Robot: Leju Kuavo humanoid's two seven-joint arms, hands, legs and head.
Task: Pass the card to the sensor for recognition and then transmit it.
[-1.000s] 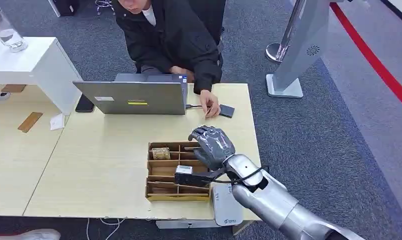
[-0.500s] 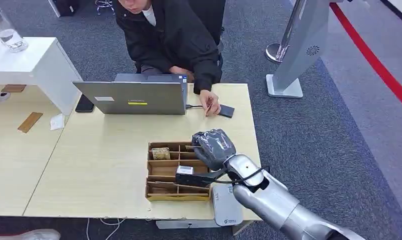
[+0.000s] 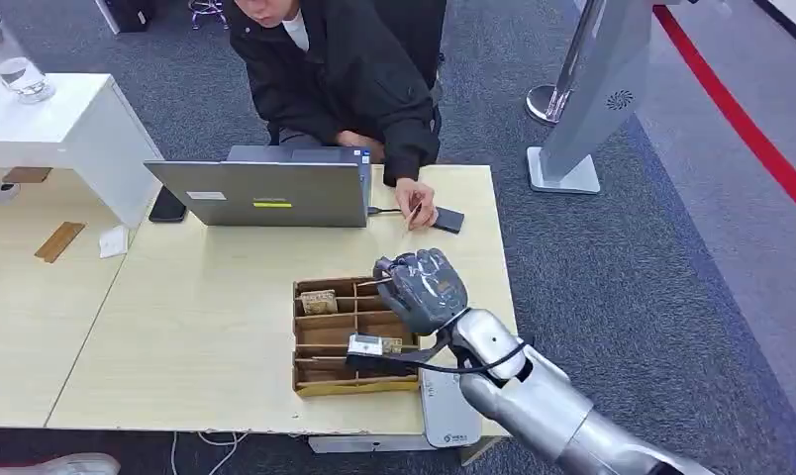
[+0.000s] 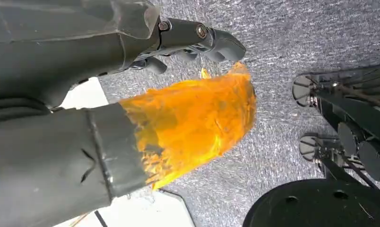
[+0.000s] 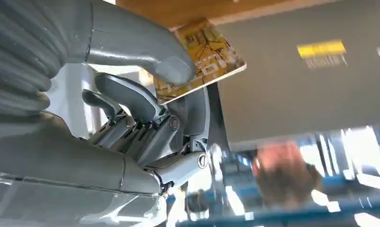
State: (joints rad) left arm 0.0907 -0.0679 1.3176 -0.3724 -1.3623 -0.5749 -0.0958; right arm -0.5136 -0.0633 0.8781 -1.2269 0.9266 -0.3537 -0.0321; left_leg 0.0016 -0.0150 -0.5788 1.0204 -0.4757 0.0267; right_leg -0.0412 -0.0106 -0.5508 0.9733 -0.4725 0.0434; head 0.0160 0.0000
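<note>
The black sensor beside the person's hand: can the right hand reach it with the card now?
Probably yes: the right hand holds the card above the tray, and the table toward the sensor is bare.

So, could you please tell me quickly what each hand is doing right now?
Left hand: hanging idle, open and empty.
Right hand: holding the card.

Lower right of the head view: a glossy silver arm (image 3: 533, 396) with a black cable looped at the wrist, ending in a dark grey hand (image 3: 422, 289); screws dot its knuckles.
</note>
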